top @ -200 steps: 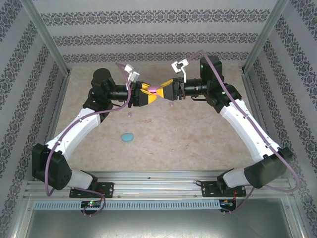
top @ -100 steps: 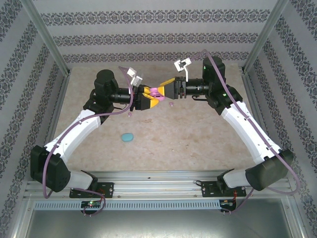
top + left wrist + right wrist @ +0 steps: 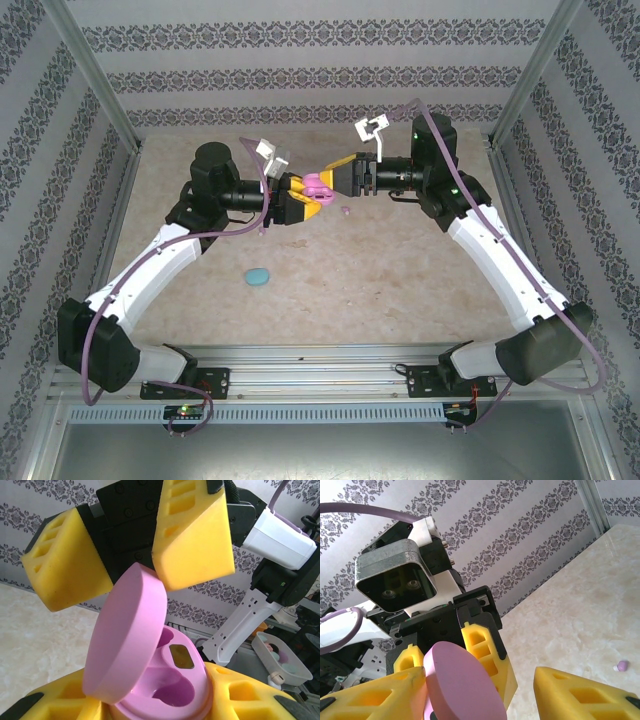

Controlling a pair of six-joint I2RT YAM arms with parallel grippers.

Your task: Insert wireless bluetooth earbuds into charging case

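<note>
Left hand [image 3: 302,196]: closed on the base of the pink case [image 3: 172,690], one yellow finger on each side of it, holding the case in the air above the far middle of the counter [image 3: 400,270]. The lid [image 3: 125,640] is hinged open and stands steeply tilted above the base. Two moulded wells and a small dark rectangular window show inside the base. Right hand [image 3: 330,180]: open, facing the left hand from the opposite side, and gripping nothing. Its two yellow fingers [image 3: 192,535] are spread, with the lid's upper edge lying between them. In the left wrist view the lid edge appears to touch one finger and stands apart from the other. In the right wrist view the lid's outer face lies against one finger, with a wide gap to the second. Whether that contact bears any load cannot be told. One pink earbud [image 3: 621,666] lies loose on the counter, near the hands on the right arm's side and below them, touching neither hand nor case. The cyan case [image 3: 258,276] lies shut on the counter, well apart from both hands, nearer the arm bases on the left side. The patterned wall [image 3: 520,525] closes the counter at the back and sides.
</note>
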